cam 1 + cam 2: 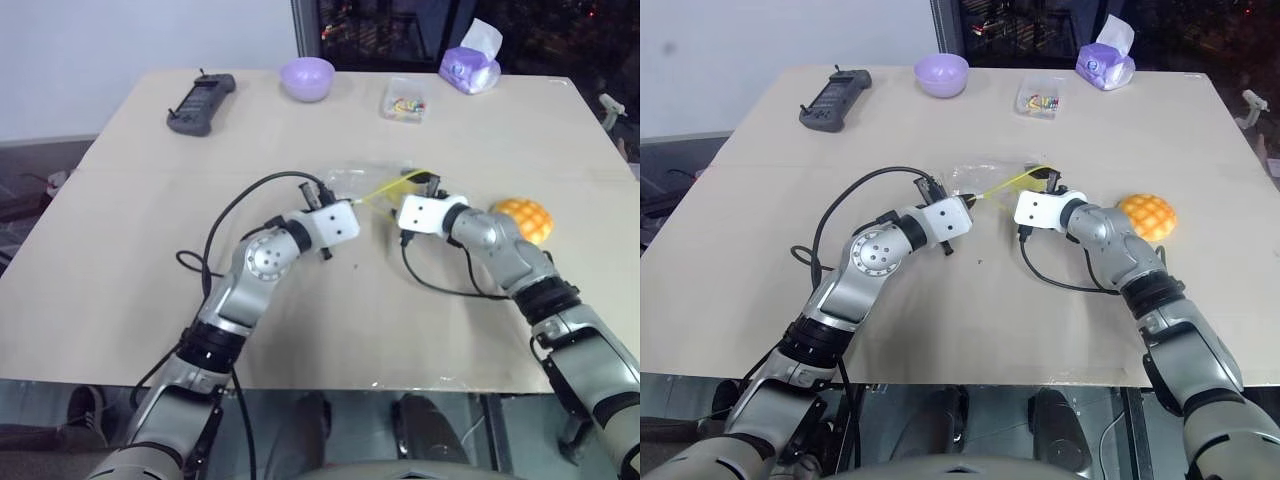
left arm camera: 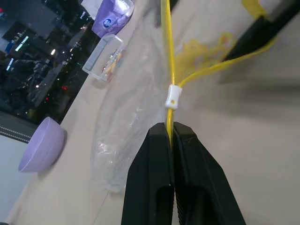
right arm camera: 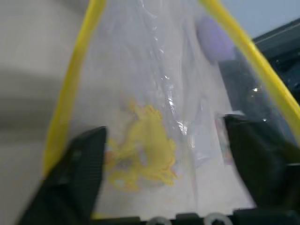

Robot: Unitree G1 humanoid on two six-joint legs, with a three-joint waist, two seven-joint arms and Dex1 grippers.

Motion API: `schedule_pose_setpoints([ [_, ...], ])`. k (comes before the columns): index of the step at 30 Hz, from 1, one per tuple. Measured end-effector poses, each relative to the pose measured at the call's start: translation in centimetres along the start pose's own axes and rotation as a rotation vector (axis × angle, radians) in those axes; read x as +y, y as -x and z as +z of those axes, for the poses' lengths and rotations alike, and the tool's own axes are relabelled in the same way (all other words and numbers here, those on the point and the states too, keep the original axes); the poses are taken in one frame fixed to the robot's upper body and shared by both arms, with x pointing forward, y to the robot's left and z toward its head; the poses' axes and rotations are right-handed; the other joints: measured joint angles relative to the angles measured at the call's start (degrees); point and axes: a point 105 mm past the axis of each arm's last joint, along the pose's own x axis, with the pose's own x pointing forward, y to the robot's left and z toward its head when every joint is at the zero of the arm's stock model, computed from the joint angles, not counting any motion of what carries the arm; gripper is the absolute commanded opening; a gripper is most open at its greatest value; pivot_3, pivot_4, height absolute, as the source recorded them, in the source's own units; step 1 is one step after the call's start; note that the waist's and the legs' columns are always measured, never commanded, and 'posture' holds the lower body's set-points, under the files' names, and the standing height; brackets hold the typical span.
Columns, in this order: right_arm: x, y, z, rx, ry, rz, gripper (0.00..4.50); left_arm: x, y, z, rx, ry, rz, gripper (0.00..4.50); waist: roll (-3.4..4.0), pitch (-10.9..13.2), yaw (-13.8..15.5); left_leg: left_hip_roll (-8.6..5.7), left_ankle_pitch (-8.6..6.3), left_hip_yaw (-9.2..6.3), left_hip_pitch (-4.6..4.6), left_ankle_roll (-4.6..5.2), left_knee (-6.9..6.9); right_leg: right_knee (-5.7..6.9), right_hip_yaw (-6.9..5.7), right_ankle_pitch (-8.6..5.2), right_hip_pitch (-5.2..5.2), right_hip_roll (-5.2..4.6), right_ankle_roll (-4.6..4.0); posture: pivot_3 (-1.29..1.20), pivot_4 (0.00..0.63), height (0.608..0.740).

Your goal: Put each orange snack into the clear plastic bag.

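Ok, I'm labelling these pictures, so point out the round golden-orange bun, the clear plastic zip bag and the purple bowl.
Round golden-orange bun (image 1: 525, 218), left eye view, on its crosshatched top.
Clear plastic zip bag (image 2: 136, 108), left wrist view, on its crinkled clear wall.
Purple bowl (image 1: 306, 78), left eye view, on its outer wall.

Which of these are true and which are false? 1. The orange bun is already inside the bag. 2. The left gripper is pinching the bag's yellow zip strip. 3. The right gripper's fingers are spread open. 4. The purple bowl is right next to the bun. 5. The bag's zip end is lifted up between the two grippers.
1. False. The orange snack lies on the table, outside the clear plastic bag.
2. True. The left gripper is shut on the yellow zip strip.
3. True. The right gripper is open, facing the bag's mouth.
4. False. The purple bowl sits at the table's far edge, away from the snack.
5. True.
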Motion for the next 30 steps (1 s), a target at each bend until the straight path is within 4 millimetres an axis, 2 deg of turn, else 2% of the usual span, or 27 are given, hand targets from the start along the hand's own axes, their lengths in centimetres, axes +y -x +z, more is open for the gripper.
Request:
schedule_pose_setpoints([
  [8, 0.2, 0.2, -0.2, 0.004, -0.022, 0.028, 4.46, 0.0, 0.0, 0.0, 0.001, -0.001, -0.004, 0.00, 0.00, 0.00, 0.03, 0.00, 0.00, 0.00, 0.00, 0.00, 0.00, 0.00, 0.00, 0.00, 0.00, 0.00, 0.00, 0.00, 0.150, 0.740],
  [11, 0.2, 3.2, 0.3, -0.065, -0.273, 0.133, 4.46, 0.2, 0.1, -0.1, 0.004, -0.008, -0.002, 0.00, 0.00, 0.00, 0.38, -0.04, -0.03, -0.07, -0.06, 0.04, 0.00, -0.05, -0.07, 0.00, 0.04, -0.05, 0.00, 0.00, 0.150, 0.740],
  [14, -1.5, 7.0, -0.5, -0.085, -0.428, 0.168, 4.46, 0.2, 0.2, -0.3, 0.015, -0.010, -0.002, 0.00, 0.01, 0.01, 0.71, -0.08, -0.14, -0.07, -0.09, 0.24, 0.06, -0.08, -0.08, 0.00, 0.08, -0.11, 0.00, 0.00, 0.150, 0.740],
  [17, -4.7, 10.9, -2.5, -0.046, -0.558, 0.065, 4.46, 0.2, 0.2, -0.3, 0.016, -0.008, -0.002, 0.00, 0.01, 0.01, 0.71, -0.05, -0.15, -0.10, -0.02, 0.25, 0.06, -0.03, -0.11, 0.00, 0.12, -0.08, 0.00, 0.00, 0.150, 0.740],
  [20, -5.5, 13.1, -5.1, 0.058, -0.629, -0.013, 4.46, 0.1, 0.1, -0.3, 0.013, -0.005, -0.002, 0.00, 0.01, 0.00, 0.31, 0.00, -0.15, -0.06, 0.04, 0.25, 0.05, 0.00, -0.06, 0.00, 0.12, -0.02, 0.00, 0.00, 0.150, 0.740],
  [23, -4.2, 14.7, -8.4, 0.191, -0.757, -0.069, 4.46, -0.1, 0.0, 0.0, 0.004, 0.001, -0.004, 0.00, 0.01, 0.00, 0.31, -0.02, -0.14, -0.03, 0.02, 0.25, 0.05, 0.00, -0.05, 0.00, 0.12, -0.04, 0.00, 0.00, 0.150, 0.740],
  [26, -1.8, 16.7, -12.2, 0.361, -0.941, -0.133, 4.46, -0.1, 0.0, -0.2, 0.008, 0.000, -0.006, 0.00, 0.01, 0.00, 0.44, -0.05, -0.14, 0.02, 0.02, 0.25, 0.06, -0.01, 0.00, 0.00, 0.12, -0.08, 0.00, 0.00, 0.150, 0.740],
  [28, 0.1, 17.5, -14.2, 0.459, -1.024, -0.154, 4.46, -0.1, 0.0, -0.2, 0.005, 0.000, -0.008, 0.00, 0.01, 0.00, 0.36, -0.04, -0.14, 0.04, 0.04, 0.25, 0.06, 0.00, 0.02, 0.00, 0.11, -0.07, 0.00, 0.00, 0.150, 0.740],
  [30, 0.9, 17.3, -15.0, 0.480, -1.115, -0.195, 4.46, -0.1, 0.0, -0.2, 0.007, 0.001, -0.009, 0.00, 0.03, -0.03, 0.10, -0.02, -0.14, 0.06, 0.09, 0.25, 0.06, 0.01, 0.05, 0.00, 0.13, -0.04, 0.00, 0.00, 0.150, 0.740],
])
